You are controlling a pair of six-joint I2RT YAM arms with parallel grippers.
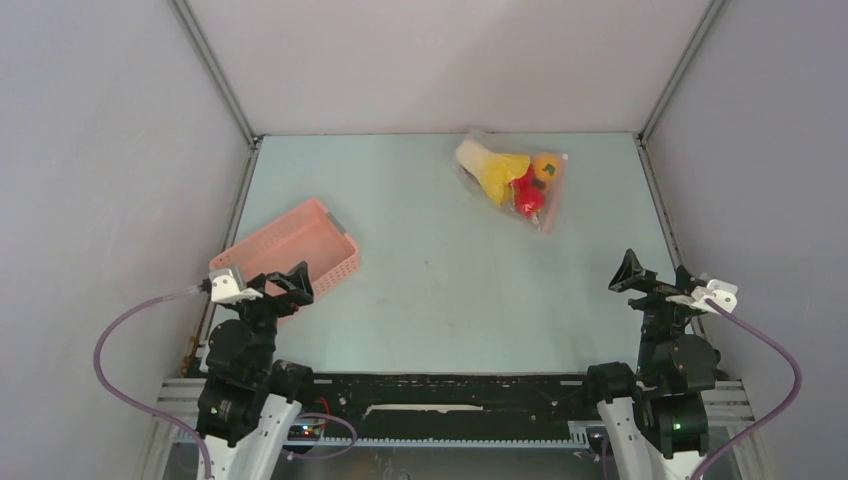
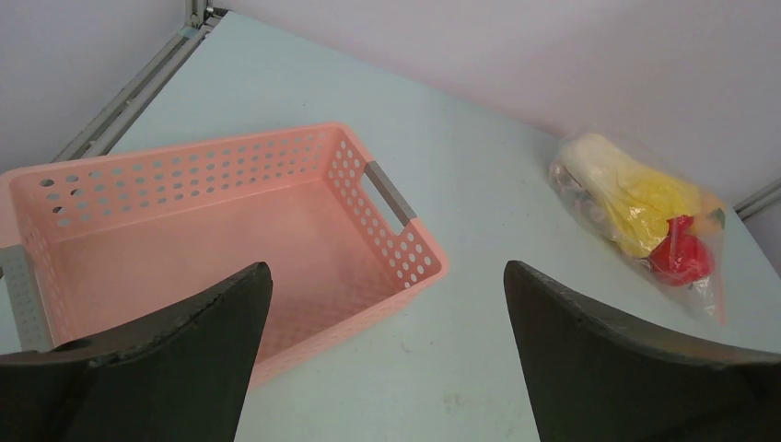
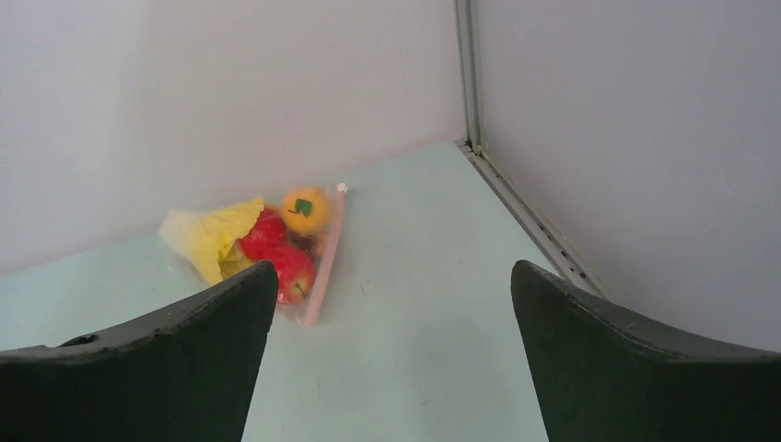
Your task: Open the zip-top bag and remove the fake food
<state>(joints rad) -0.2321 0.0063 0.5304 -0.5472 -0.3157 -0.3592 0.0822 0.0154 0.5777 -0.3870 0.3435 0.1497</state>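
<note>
Surface materials and finishes, work cell

Zip-top bag (image 1: 511,181): clear, crinkled, glossy plastic film with a pinkish zip strip. Fake food (image 1: 527,190): smooth moulded plastic, slight sheen. Basket (image 2: 382,244): pink perforated plastic, satin. Table (image 1: 450,280): pale green, matt, lightly marked. Left gripper (image 2: 387,269) and right gripper (image 3: 394,265): matt black, faintly grainy. Corner rail (image 1: 214,68): dull grey metal.

The pale blue-green table (image 1: 450,270) fills the middle of the top view. Two things rest directly on it. A pink perforated basket (image 1: 338,222) sits at an angle towards the lower left of the tabletop, close to the left edge. The zip-top bag (image 1: 556,190) lies in the upper right, near the back edge and well apart from the basket. Faint specks seem to mark the bare surface between them, though the view is too coarse to be sure.
</note>
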